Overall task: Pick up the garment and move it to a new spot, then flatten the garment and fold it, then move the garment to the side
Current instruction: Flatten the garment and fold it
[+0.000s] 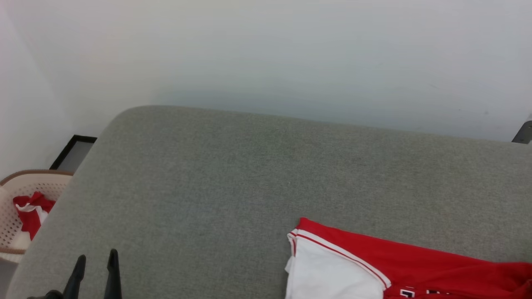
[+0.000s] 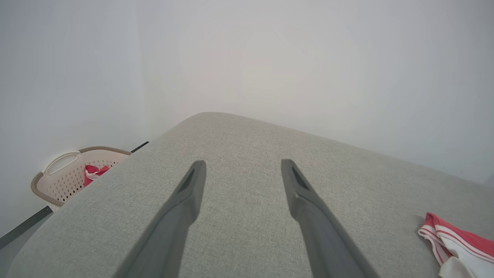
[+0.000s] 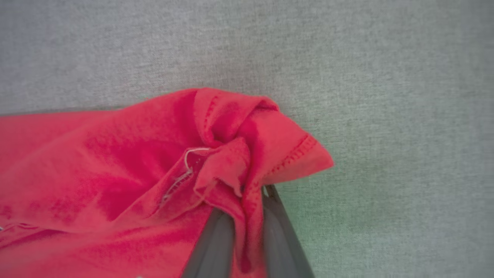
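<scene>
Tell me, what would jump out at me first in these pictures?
The bright red garment with its white sleeve, at the lower right of the grey cushion in the head view. The right end effector pinches a bunched red corner of it, while the left end effector stands open over bare grey. A pale basket with red cloth sits at the far left.

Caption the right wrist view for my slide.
Right pincer shut on a bunched fold of the red jersey garment, against the grey woven fabric surface.
</scene>
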